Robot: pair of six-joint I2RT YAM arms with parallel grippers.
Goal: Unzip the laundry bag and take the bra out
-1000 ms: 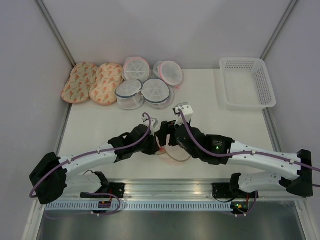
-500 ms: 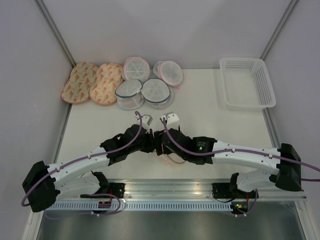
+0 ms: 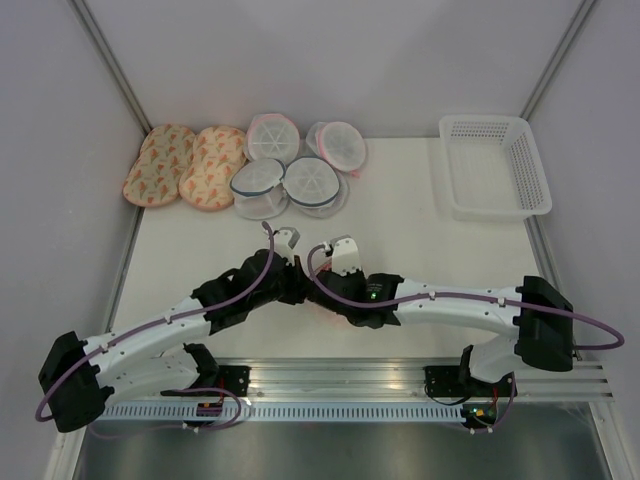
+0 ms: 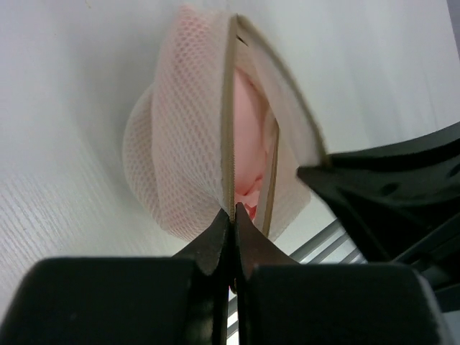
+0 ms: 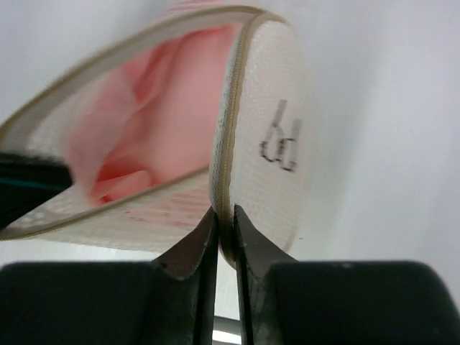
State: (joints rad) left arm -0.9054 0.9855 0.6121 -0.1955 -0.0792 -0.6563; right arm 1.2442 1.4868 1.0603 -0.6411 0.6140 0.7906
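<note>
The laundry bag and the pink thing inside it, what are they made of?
The laundry bag looks like matte, pale peach mesh: tiny honeycomb holes show, with a tan rim band. The bra inside seems soft, smooth pink fabric, judging by its folds.

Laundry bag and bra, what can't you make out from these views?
Left wrist: the bra shows only as a pink strip; the mesh of the laundry bag covers its cups and straps.
Right wrist: the bag's rim is cut off by the left edge, so the opening's length is unclear.
Top external: both arms cover the bag almost entirely.
</note>
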